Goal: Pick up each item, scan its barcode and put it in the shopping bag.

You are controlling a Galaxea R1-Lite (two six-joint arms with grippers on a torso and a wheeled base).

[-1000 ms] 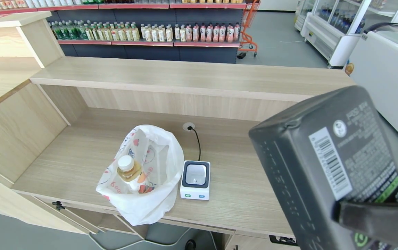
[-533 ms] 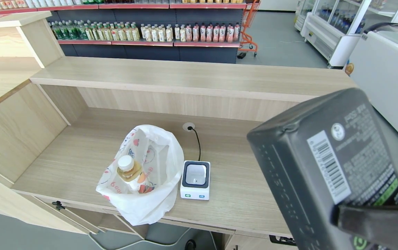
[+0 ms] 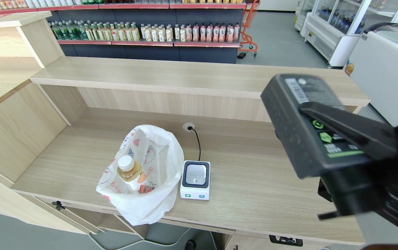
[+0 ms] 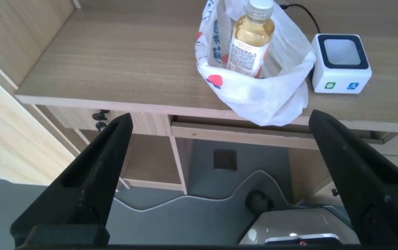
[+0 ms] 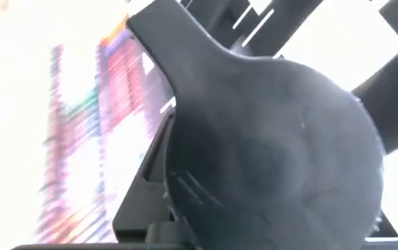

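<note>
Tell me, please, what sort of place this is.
Most likely a convenience store checkout: a barcode scanner sits on the wooden counter beside a shopping bag, and shelves of bottled drinks stand behind.

We see a light wood checkout counter with a raised ledge along its far side. Beyond it, dark shelving with red edges carries rows of bottles. Grey floor runs right, past an orange trolley, to white freezer cabinets.

One shopping bag, one bottle, one scanner, one dark pack.
</note>
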